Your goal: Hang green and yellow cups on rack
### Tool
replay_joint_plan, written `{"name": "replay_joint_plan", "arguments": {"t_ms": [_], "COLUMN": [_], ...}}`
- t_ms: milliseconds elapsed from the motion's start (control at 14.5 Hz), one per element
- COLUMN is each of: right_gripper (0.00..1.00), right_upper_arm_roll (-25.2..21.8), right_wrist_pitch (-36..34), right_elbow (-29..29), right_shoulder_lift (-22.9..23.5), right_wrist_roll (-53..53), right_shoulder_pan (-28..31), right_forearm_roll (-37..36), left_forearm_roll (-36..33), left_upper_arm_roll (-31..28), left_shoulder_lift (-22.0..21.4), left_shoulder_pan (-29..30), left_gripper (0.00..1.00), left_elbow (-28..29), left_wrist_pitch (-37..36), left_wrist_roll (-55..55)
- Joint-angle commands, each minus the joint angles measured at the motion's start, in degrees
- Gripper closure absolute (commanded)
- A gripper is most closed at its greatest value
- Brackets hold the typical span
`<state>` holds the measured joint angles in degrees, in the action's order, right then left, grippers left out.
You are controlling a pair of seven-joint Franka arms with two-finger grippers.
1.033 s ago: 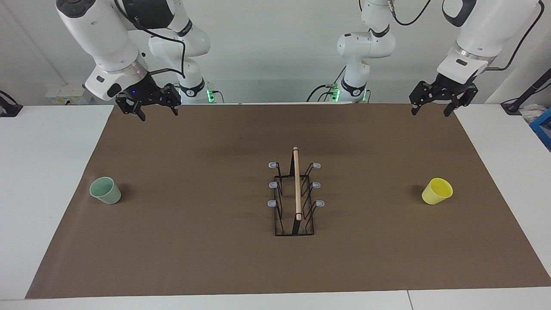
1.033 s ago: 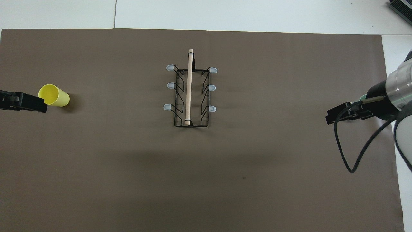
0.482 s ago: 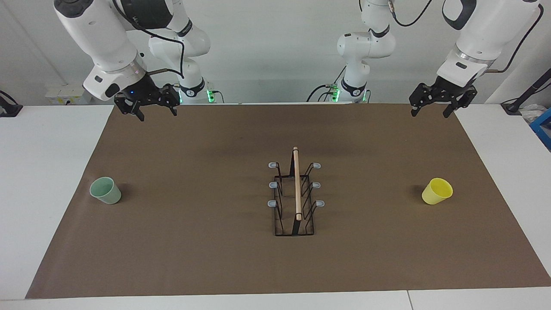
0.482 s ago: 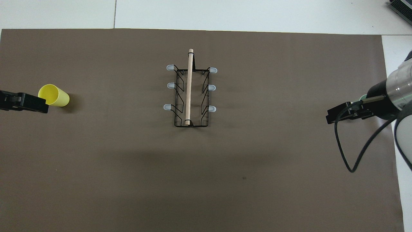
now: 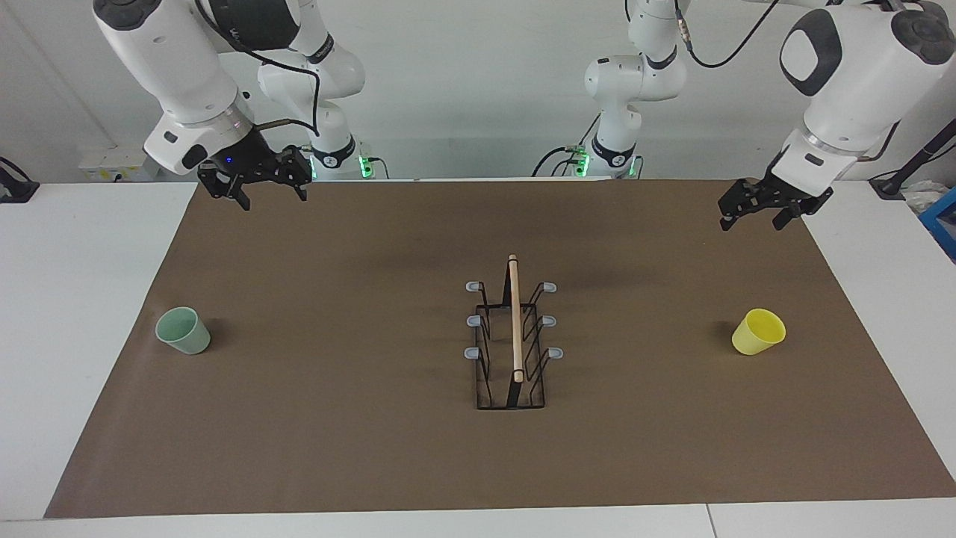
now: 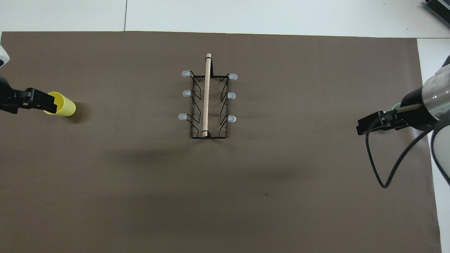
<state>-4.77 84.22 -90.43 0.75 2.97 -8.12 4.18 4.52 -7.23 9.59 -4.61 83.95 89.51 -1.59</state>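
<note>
Nearest the robots, both grippers hang spread wide and empty: the right gripper waits over the mat's edge, and the left gripper is raised, well short of the yellow cup. The approach step seems in hand; next it must descend and straddle that cup's wall. Farther out, the mint-green cup sits upright and the yellow cup does too, each at its own end of the brown mat. The black wire rack stands between them, its prongs bare.

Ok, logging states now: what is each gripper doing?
Left gripper: open, empty, in the air.
Right gripper: open, empty, in the air.
</note>
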Motion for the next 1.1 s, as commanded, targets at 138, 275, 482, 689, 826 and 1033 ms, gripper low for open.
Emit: {"name": "replay_joint_plan", "arguments": {"t_ms": [138,275,482,689,826,1033], "right_gripper": [0.00,0.00,0.00,0.00,0.00,0.00], "right_upper_arm_roll": [1.1,1.9,2.5,2.7,2.7,2.7], "right_wrist_pitch": [-0.8,-0.8,-0.7,-0.8,-0.7,0.9], "right_elbow": [1.2,1.2,1.2,1.2,1.2,1.1], "right_shoulder_lift": [0.7,0.7,0.7,0.7,0.7,0.9], "right_wrist_roll": [-0.3,-0.3,-0.3,0.4,3.4,8.8], "right_shoulder_pan": [1.4,2.4,2.9,2.9,2.9,2.9], "right_forearm_roll": [0.3,0.4,0.4,0.1,-1.0,-3.9], "left_forearm_roll": [9.6,11.4,14.6,19.1,20.0,23.1], "left_upper_arm_roll": [-10.2,-13.1,-16.9,-19.1,-19.4,-19.4], "left_shoulder_lift": [10.6,14.0,22.1,27.3,28.9,31.2], "left_shoulder_pan": [-2.2,-2.4,-2.5,-1.0,0.2,2.9], "left_gripper": [0.00,0.00,0.00,0.00,0.00,0.00], "left_elbow": [-9.1,-10.1,-15.5,-15.4,-15.2,-15.0], "left_wrist_pitch": [-1.1,-0.1,0.7,5.7,9.3,11.5], "left_wrist_roll": [9.3,11.6,19.2,21.5,23.0,26.4]}}
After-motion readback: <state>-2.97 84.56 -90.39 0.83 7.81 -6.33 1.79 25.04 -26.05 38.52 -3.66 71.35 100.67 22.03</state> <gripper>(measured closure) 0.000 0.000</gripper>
